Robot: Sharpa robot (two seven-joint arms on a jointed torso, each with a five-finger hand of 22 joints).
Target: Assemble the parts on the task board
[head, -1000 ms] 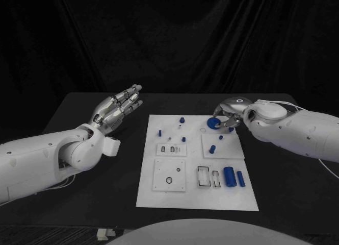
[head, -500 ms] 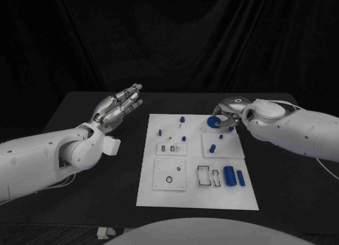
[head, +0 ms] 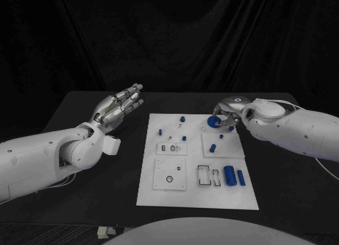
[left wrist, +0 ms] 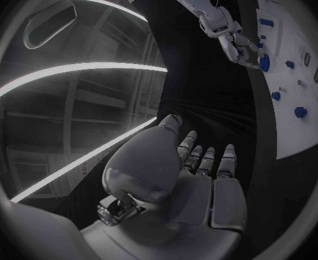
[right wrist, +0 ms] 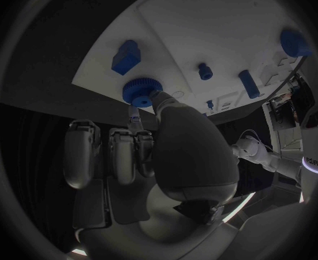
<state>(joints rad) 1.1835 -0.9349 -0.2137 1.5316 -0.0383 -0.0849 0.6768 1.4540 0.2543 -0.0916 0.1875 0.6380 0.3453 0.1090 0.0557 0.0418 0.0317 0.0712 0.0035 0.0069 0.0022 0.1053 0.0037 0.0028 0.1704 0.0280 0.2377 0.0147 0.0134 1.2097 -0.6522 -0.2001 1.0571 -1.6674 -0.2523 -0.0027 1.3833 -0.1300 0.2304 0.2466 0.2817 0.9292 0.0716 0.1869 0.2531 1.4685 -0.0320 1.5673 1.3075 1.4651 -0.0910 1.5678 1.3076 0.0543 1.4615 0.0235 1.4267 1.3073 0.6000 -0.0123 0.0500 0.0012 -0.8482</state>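
Observation:
The white task board (head: pixel 197 196) lies in the middle of the black table. At its far right corner my right hand (head: pixel 229 113) pinches a blue toothed wheel (head: pixel 212 122) between thumb and finger, low over the board. The right wrist view shows the wheel (right wrist: pixel 141 90) at the fingertips, with a blue block (right wrist: pixel 126 56) on the board (right wrist: pixel 195 23) just beyond it. My left hand (head: pixel 119 107) hovers left of the board, fingers stretched out and holding nothing. In the left wrist view, the left hand (left wrist: pixel 195 173) is seen flat, with the right hand (left wrist: pixel 242 43) and the wheel (left wrist: pixel 264 62) far off.
Small blue pegs (head: pixel 182 120) (head: pixel 159 132) (head: pixel 184 138) stand on the far half of the board. A blue pin (head: pixel 212 148) lies mid-right, and a thick blue cylinder (head: pixel 229 175) with a thinner one (head: pixel 240 177) lies near right. Bare table surrounds the board.
My right wrist has edged slightly towards the board; the wheel stays at the same spot. The left hand has not moved.

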